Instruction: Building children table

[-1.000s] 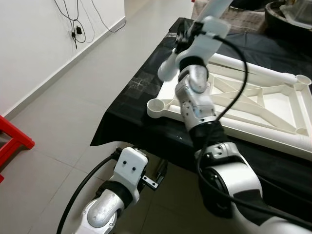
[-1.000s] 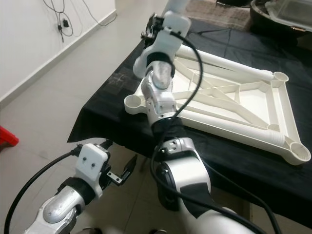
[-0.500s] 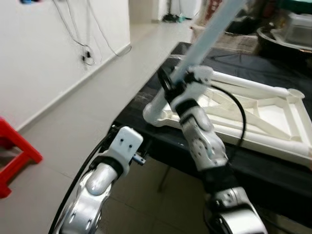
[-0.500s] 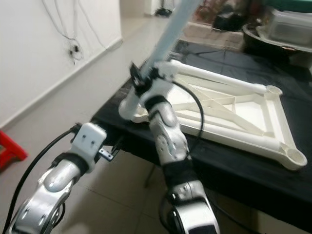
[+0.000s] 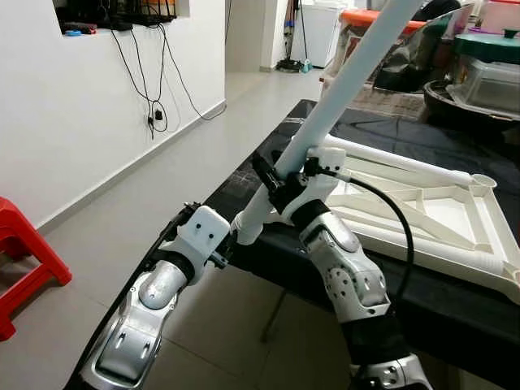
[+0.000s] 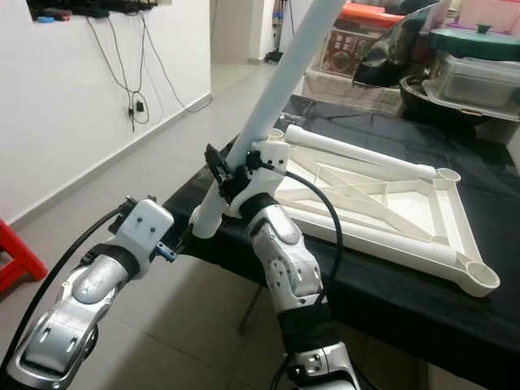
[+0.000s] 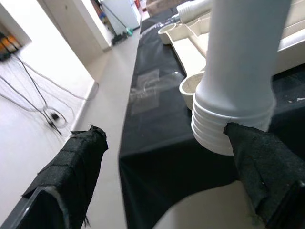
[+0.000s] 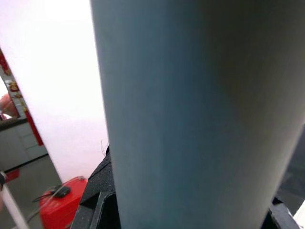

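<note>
A long white table leg (image 5: 341,89) slants up and away, with my right gripper (image 5: 280,183) shut on it a little above its ribbed lower end (image 7: 233,119). That end hangs just off the near corner of the black-covered table (image 5: 244,175). The white tabletop frame (image 5: 422,203) lies upside down on the cloth, and one of its round corner sockets (image 7: 190,90) sits just behind the leg's end. My left gripper (image 7: 167,186) is open right under the ribbed end, its padded fingers (image 7: 71,176) spread without touching it.
A red stool (image 5: 24,252) stands on the tiled floor at the left. Cables (image 5: 154,106) hang down the white wall. Bins and lidded containers (image 5: 487,73) crowd the far side of the table. Open floor lies to the left of the table.
The camera has tilted up. My left arm has risen a little to the leg's lower end. The right gripper has brought the leg down toward the table's near corner.
</note>
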Robot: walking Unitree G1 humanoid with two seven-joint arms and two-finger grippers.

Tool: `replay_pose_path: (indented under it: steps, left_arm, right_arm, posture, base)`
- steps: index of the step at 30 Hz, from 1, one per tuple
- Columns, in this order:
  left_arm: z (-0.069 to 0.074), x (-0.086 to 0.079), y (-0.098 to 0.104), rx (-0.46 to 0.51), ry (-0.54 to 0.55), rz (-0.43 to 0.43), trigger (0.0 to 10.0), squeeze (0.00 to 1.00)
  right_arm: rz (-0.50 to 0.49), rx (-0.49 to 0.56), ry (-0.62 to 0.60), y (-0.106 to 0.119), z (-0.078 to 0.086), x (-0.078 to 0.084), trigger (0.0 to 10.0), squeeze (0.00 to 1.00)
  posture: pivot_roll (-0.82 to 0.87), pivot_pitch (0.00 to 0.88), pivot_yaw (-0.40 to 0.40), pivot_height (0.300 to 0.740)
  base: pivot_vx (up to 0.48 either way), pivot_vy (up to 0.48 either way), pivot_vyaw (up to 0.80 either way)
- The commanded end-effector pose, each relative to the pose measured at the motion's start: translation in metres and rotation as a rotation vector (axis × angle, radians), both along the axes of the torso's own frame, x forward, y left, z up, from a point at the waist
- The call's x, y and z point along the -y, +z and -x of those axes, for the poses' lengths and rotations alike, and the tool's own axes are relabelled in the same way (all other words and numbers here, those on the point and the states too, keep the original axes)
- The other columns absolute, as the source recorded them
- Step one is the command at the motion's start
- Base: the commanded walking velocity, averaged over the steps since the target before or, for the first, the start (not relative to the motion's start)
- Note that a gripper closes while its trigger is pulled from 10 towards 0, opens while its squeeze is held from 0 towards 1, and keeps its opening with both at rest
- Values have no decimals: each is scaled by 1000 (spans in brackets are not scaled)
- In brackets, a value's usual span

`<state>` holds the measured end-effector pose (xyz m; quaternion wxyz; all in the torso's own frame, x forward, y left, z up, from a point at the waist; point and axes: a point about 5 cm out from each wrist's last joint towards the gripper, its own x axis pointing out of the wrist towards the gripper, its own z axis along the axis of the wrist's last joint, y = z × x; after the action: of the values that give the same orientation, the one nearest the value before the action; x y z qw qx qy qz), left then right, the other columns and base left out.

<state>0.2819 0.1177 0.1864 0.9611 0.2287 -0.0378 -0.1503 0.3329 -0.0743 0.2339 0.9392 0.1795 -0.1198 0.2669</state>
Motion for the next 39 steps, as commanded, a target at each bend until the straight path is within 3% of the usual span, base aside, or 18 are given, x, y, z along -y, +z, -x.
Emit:
replay_pose_path:
  steps: [1,10,11,20,26,31,39]
  left_arm:
    - [-2,-5,-9,-37,25,21,10000,0]
    - [-7,-7,-19,-42,4,29,10000,0]
    - [-8,2,-19,-39,-41,72,10000,0]
    - [-2,37,-27,-88,-234,150,10000,0]
    - [6,41,-31,-85,-271,130,10000,0]
    - [9,45,-20,-38,-289,203,10000,0]
    - [8,42,-22,-34,-280,189,10000,0]
  right_arm:
    - [-22,2,46,4,6,-2,10000,0]
    - [-36,-4,111,8,17,-8,10000,0]
    - [-37,-5,123,8,20,-9,10000,0]
    - [-35,-19,144,9,25,-12,10000,0]
    - [-22,-7,95,10,22,-8,10000,0]
    - [-21,-6,56,12,16,-8,10000,0]
    - [-37,-4,113,14,20,-16,10000,0]
  posture:
    - [181,0,-61,740]
    - [174,0,-61,740]
    - [176,0,-65,740]
    - [168,0,-59,740]
    - [174,0,-60,740]
    - [176,0,-61,740]
    - [178,0,-62,740]
  base:
    - [0,0,0]
    - [0,0,0]
    - [0,0,0]
    - [0,0,0]
    - [0,0,0]
    - [0,0,0]
    - [0,0,0]
